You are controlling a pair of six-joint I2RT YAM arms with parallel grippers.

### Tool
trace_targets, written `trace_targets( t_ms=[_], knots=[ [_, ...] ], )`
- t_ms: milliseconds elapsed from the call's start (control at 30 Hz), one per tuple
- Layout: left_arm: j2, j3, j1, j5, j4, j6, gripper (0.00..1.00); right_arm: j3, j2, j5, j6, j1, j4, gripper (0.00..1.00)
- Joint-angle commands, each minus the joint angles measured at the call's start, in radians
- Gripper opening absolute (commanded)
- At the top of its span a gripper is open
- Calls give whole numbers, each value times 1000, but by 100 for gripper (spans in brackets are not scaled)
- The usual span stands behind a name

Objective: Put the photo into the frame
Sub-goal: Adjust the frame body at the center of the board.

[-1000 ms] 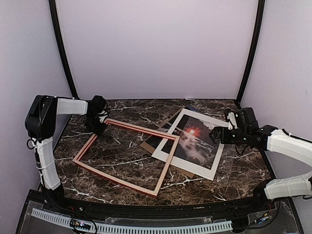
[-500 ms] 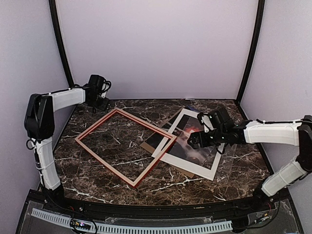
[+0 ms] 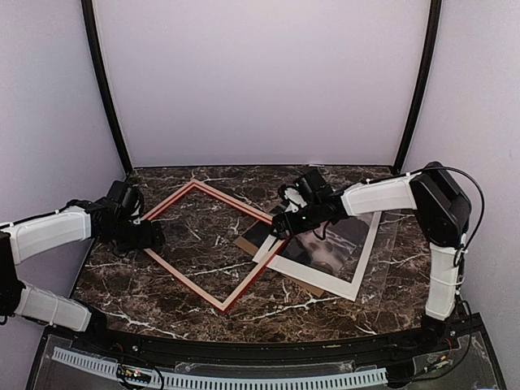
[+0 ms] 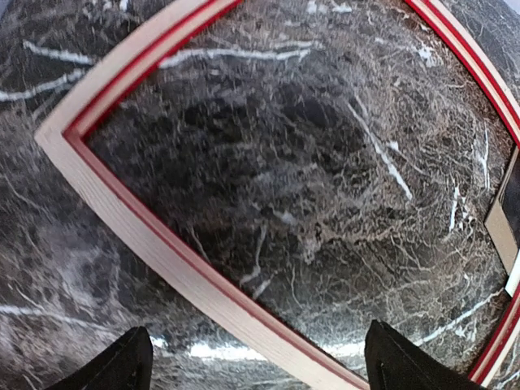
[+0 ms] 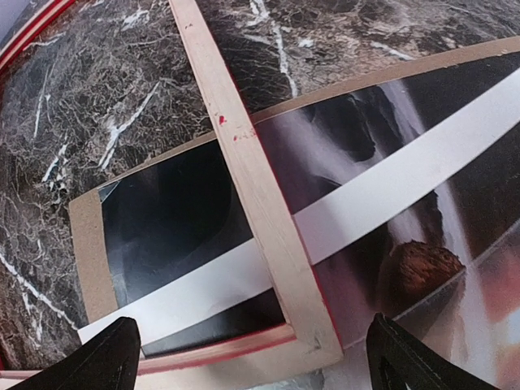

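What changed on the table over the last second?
The left gripper released the far-left corner of the frame, pulled away toward the back, then swung near and now sits open at the frame's left corner. The frame turned slightly clockwise in the top view, pivoting about its right corner. The right gripper, open throughout, swept left across the photo to that right corner. The photo and white mat stayed put.

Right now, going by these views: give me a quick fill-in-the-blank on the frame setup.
1. One corner of the frame lies on top of the white ___.
2. The brown backing board lies ___ the photo.
3. The left end effector and the right end effector are both ___.
4. The table is dark ___ with white veins.
Missing words: mat; under; open; marble.
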Motion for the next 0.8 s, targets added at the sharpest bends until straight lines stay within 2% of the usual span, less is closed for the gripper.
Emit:
trace_targets(
  t_ms=[0, 200, 400, 600, 767],
  knots=[
    [-38, -89, 1, 115, 35, -181, 93, 65, 54, -44, -39, 21, -22, 97],
    [-4, -183, 1, 124, 133, -248, 92, 20, 39, -85, -32, 79, -13, 93],
    [87, -184, 2, 125, 189, -253, 83, -63, -21, -116, 28, 142, 40, 89],
    [185, -106, 47, 91, 212, -182, 63, -150, -88, -146, 117, 228, 117, 87],
    [321, 30, 78, -6, 161, -72, 58, -175, -79, -167, 159, 302, 163, 86]
  ],
)
